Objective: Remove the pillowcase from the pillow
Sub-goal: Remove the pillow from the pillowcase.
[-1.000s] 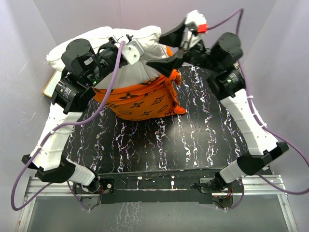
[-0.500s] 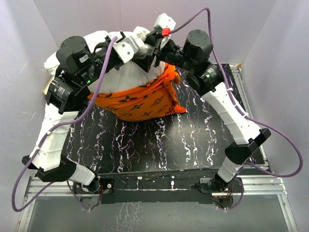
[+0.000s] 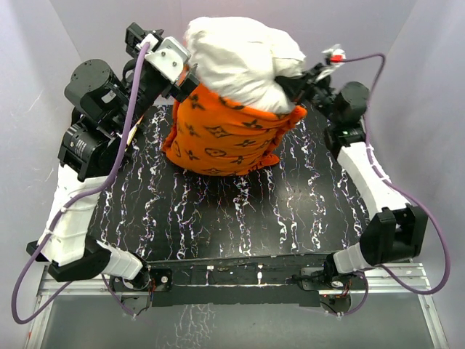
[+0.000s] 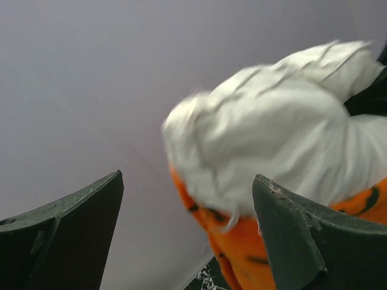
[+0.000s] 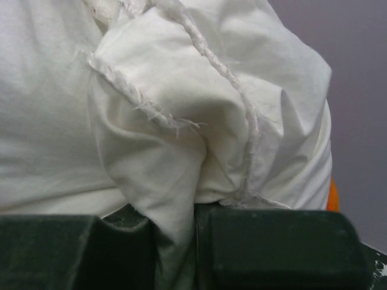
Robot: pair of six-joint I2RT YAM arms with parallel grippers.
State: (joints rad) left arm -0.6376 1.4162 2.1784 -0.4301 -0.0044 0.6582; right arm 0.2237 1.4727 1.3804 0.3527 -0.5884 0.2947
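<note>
The white pillow (image 3: 243, 58) stands upright at the back of the table, its top half bare. The orange pillowcase (image 3: 225, 134) with black motifs still wraps its lower half and rests on the table. My right gripper (image 3: 296, 78) is shut on a fold of the pillow's white fabric (image 5: 175, 223), holding the pillow up from its right side. My left gripper (image 3: 182, 76) is open at the pillowcase's upper left edge; in the left wrist view its fingers (image 4: 290, 235) stand wide apart with pillow (image 4: 278, 139) and pillowcase (image 4: 242, 254) beyond them, nothing gripped.
The black marbled table (image 3: 218, 218) lies in front of the pillow. Lilac walls (image 3: 94, 29) close in on the back and both sides. Purple cables (image 3: 134, 94) loop along both arms.
The right gripper closed on the pillow and pulled it down and right. The left gripper let go and opened. Less white pillow now shows out of the pillowcase.
</note>
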